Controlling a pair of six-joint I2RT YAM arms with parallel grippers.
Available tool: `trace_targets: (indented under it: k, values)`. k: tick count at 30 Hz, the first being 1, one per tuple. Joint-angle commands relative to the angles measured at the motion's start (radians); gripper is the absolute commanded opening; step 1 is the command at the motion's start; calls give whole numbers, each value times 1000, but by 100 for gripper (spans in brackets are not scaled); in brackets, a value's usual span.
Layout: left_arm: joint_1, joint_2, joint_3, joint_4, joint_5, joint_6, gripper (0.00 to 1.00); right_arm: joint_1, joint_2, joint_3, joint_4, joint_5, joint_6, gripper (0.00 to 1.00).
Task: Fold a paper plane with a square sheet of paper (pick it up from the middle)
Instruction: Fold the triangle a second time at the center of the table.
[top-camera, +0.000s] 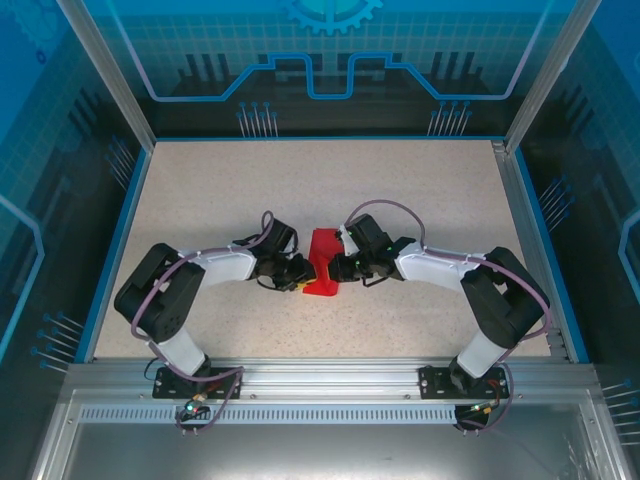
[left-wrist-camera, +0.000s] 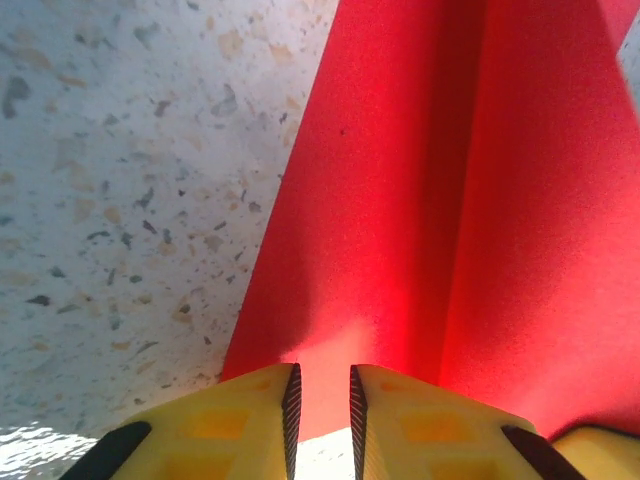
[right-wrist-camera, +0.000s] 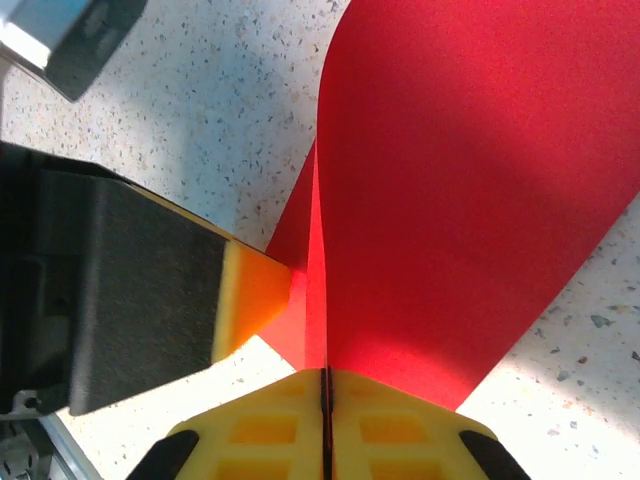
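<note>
Since the red paper (right-wrist-camera: 470, 200) is thin and floppy, its fold is best to hold: right fingers (right-wrist-camera: 400, 435) pinch it, left fingers (left-wrist-camera: 230, 430) stand slightly apart.

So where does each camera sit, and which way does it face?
Top external: above and behind, facing down at the table; left arm and right arm show.
Left wrist: on the left arm, looking along the left gripper, slightly open, at the red paper.
Right wrist: likewise, along the right gripper, shut on the paper.
Shared: both wrist views see the paper.
</note>
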Motion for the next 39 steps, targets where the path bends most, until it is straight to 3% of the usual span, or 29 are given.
trace_targets:
  k: [1, 4, 17, 24, 39]
  values:
    - [-13, 19, 39, 26, 38, -11, 22, -21, 2, -12, 27, -28, 19, 9]
    - [-18, 48, 59, 6, 62, 11, 21, -26, -1, -12, 32, -28, 25, 9]
    - [5, 97, 100, -207, -108, 135, 15, -38, 2, 23, -79, 12, -34, 8]
    - [28, 78, 133, -239, -76, 197, 18, -23, 0, 46, -72, -12, -100, 7]
    - [28, 63, 141, -226, -40, 191, 22, -27, 142, 142, -135, -70, -118, 9]
